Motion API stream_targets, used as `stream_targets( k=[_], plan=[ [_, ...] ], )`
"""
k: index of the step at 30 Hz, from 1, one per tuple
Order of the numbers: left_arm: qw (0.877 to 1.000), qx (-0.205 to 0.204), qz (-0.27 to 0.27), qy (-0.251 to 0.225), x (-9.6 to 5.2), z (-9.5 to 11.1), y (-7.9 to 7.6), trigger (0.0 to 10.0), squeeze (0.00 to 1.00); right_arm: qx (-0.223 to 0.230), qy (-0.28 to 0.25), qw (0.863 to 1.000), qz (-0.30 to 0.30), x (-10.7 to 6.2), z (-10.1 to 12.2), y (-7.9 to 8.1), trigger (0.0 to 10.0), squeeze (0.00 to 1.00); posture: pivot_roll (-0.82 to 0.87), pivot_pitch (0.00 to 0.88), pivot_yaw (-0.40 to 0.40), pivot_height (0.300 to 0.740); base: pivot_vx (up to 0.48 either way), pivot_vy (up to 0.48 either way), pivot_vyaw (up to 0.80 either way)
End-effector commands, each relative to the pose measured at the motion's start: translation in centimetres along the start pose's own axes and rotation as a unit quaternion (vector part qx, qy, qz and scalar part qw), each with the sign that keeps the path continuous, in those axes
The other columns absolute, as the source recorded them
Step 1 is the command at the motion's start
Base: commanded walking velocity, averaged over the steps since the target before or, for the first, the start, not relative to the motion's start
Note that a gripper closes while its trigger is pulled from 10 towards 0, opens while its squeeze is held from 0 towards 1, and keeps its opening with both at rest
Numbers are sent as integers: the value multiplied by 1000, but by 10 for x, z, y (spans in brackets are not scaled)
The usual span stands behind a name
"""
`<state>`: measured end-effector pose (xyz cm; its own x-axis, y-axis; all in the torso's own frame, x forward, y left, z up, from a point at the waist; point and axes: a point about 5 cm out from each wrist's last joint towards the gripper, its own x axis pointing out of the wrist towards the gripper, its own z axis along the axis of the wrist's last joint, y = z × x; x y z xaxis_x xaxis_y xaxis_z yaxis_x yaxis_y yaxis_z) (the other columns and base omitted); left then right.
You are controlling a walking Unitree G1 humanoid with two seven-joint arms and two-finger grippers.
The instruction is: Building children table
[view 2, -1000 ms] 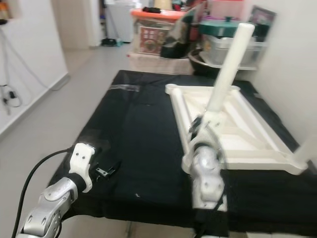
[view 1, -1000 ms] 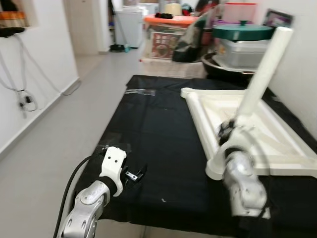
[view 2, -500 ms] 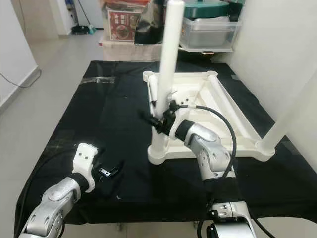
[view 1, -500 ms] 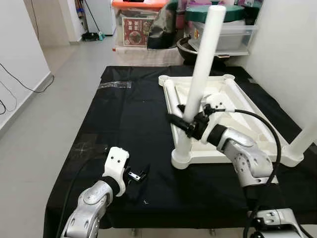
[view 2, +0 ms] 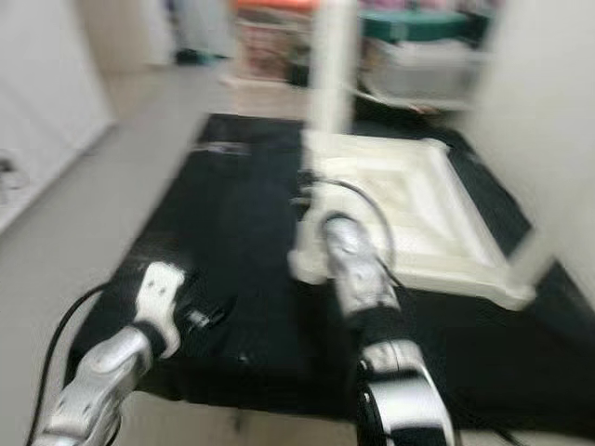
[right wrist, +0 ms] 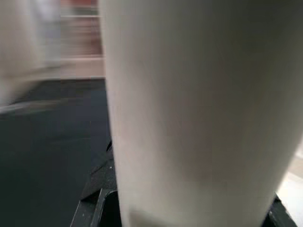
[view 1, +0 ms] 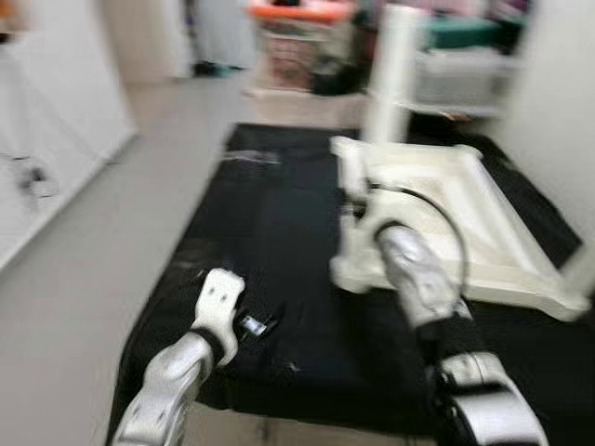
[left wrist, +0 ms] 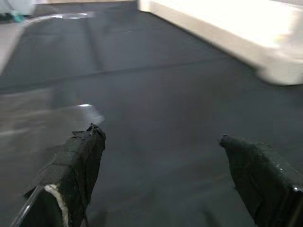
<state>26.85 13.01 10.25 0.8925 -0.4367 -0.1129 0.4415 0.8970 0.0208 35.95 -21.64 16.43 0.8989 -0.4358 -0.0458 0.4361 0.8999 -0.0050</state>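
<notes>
The white children's table top (view 1: 483, 243) lies upside down on a black-covered work table (view 1: 270, 223). A white table leg (view 1: 392, 74) stands upright in its near left corner. My right gripper (view 1: 357, 206) is at the base of that leg. In the right wrist view the leg (right wrist: 189, 104) sits between the black fingers (right wrist: 94, 201), which are shut on it. My left gripper (left wrist: 161, 142) hovers open just above the black cloth near the front left edge, with nothing between its fingers (left wrist: 80, 161). Another leg (view 1: 581, 269) stands at the table top's near right corner.
Both eye views are blurred by motion. Storage bins and boxes (view 1: 297, 37) stand on the floor beyond the work table. A white wall (view 1: 56, 111) runs along the left, with open floor (view 1: 102, 242) beside the table.
The whole picture has shifted and blurred, so the camera has moved. My right gripper stays on the leg's base. The left gripper holds its place over the cloth.
</notes>
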Motion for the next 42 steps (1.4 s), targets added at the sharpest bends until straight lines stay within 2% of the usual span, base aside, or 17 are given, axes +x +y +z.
stream_targets(
  k=[1, 2, 3, 6, 7, 14, 15, 18, 22, 24, 29, 30, 31, 37, 39, 40, 42],
  plan=[
    [1000, 3, -10, -4, 4, 3, -3, 10000, 0, -50, 110, 991, -62, -12, -54, -22, 0, 0, 47, 0, -64, 740, 0, 0, 0],
    [1000, 3, -10, -6, 6, 4, -2, 10000, 0, -50, 114, 990, -72, -21, -58, -25, 0, 0, 37, 0, -60, 740, 0, 0, 0],
    [1000, 2, -11, -8, 7, 6, -2, 10000, 0, -47, 115, 991, -46, -29, -59, -18, 10000, 0, 34, 0, -57, 740, 0, 0, 0],
    [1000, 1, -13, -10, 8, 7, -4, 10000, 0, -26, 102, 994, -4, -36, -55, -4, 10000, 0, 30, 0, -53, 740, 0, 0, 0],
    [1000, 0, -18, -9, 9, 6, -6, 10000, 0, 40, 38, 987, 149, -47, -29, 39, 10000, 1000, 26, 0, -51, 740, 0, 0, 0],
    [1000, 2, -16, -8, 9, 5, -3, 10000, 0, 88, -48, 962, 255, -45, 22, 64, 10000, 1000, 33, 0, -63, 740, 0, 0, 0],
    [1000, 3, -13, -9, 9, 5, -2, 10000, 0, 102, -65, 945, 304, -43, 39, 68, 10000, 0, 36, 0, -67, 740, 0, 0, 0],
    [1000, 0, -10, -14, 8, 6, -3, 10000, 0, 92, -98, 863, 486, -47, 71, 73, 10000, 0, 45, 0, -72, 740, 0, 0, 0],
    [1000, 1, -11, -13, 8, 6, -4, 10000, 0, 73, -103, 846, 518, -49, 75, 73, 10000, 0, 47, 0, -74, 740, 0, 0, 0],
    [1000, 3, -12, -14, 11, 6, -3, 10000, 0, 55, -90, 793, 599, -57, 68, 84, 10000, 0, 47, 0, -72, 740, 0, 0, 0],
    [1000, 4, -14, -18, 14, 8, -4, 10000, 0, 50, -65, 756, 650, -65, 50, 97, 10000, 0, 51, 0, -76, 740, 0, 0, 0],
    [1000, 4, -14, -21, 14, 10, -4, 10000, 0, 48, -55, 746, 662, -73, 40, 107, 0, 0, 61, 0, -79, 740, 0, 0, 0],
    [1000, 4, -14, -22, 14, 11, -4, 10000, 0, 47, -46, 737, 672, -80, 33, 114, 0, 0, 61, 0, -77, 740, 0, 0, 0],
    [1000, 5, -11, -19, 9, 9, 0, 10000, 0, 11, 7, 736, 676, -87, 7, 119, 0, 0, 55, 0, -70, 740, 0, 0, 0],
    [1000, 6, -10, -15, 8, 7, 1, 10000, 0, -2, 34, 761, 648, -82, -5, 116, 0, 0, 48, 0, -67, 740, 0, 0, 0],
    [1000, 7, -10, -13, 9, 6, 2, 10000, 0, -28, 80, 865, 495, -53, -22, 102, 0, 0, 47, 0, -70, 740, 0, 0, 0],
    [1000, 7, -10, -13, 9, 6, 2, 10000, 0, -28, 80, 865, 495, -53, -22, 102, 0, 0, 47, 0, -70, 740, 0, 0, 0]
  ],
)
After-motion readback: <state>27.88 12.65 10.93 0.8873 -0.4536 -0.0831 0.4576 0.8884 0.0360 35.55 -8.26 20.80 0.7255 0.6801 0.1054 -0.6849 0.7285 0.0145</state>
